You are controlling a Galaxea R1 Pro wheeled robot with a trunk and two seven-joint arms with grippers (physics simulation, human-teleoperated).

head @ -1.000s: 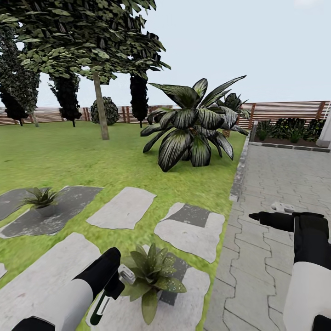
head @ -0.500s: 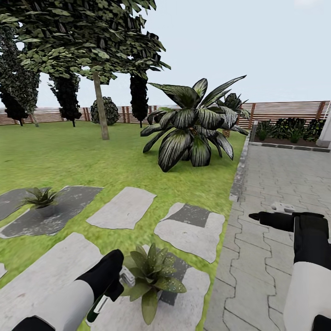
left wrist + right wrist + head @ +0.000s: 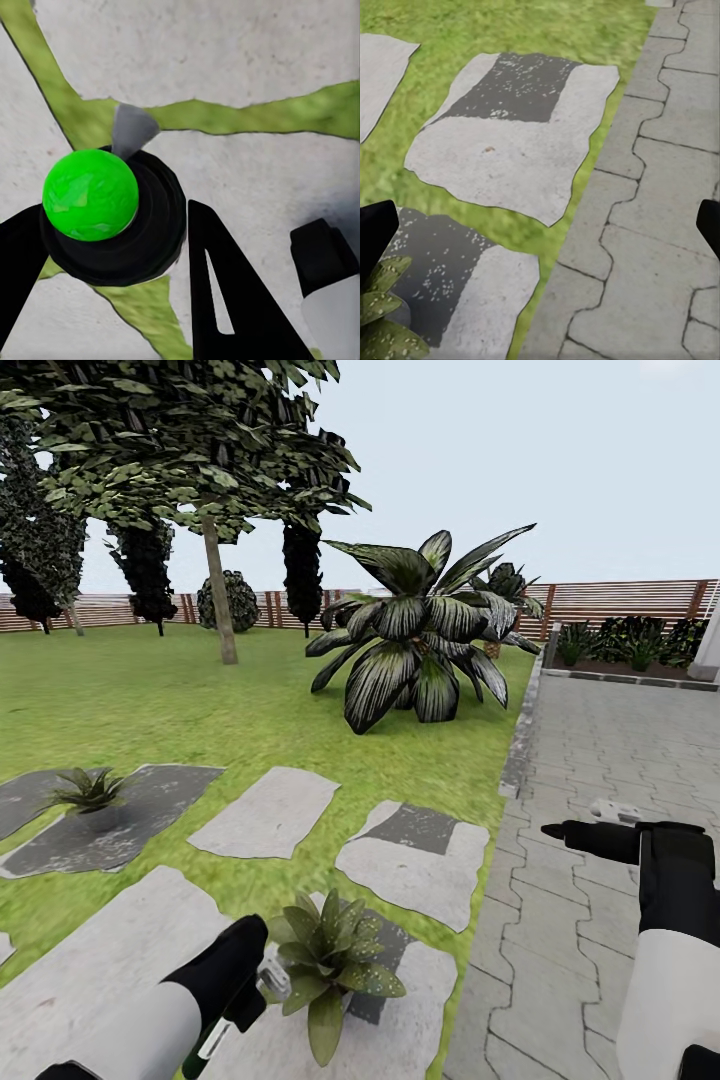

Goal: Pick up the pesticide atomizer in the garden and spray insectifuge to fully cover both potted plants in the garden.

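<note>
Lowered since before, the left claw (image 3: 243, 1000) stays clamped on the green-knobbed, grey-nozzled pesticide atomizer (image 3: 262, 982); right claw (image 3: 565, 830) state unclear.

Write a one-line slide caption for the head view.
Left hand holds spray bottle beside near potted plant; second plant waits farther left.

Atomizer (image 3: 91, 196) in left tool (image 3: 112, 262)

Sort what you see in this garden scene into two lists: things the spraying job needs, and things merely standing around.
Needed for the job:
- round spray bottle with black top, bright green knob and grey nozzle, held in the left gripper
- near rosette of pointed green leaves
- far rosette on the dark slab

Standing around:
- big dark broad-leaved palm-like plant
- brown slatted wooden fence
- grey paved path
</note>
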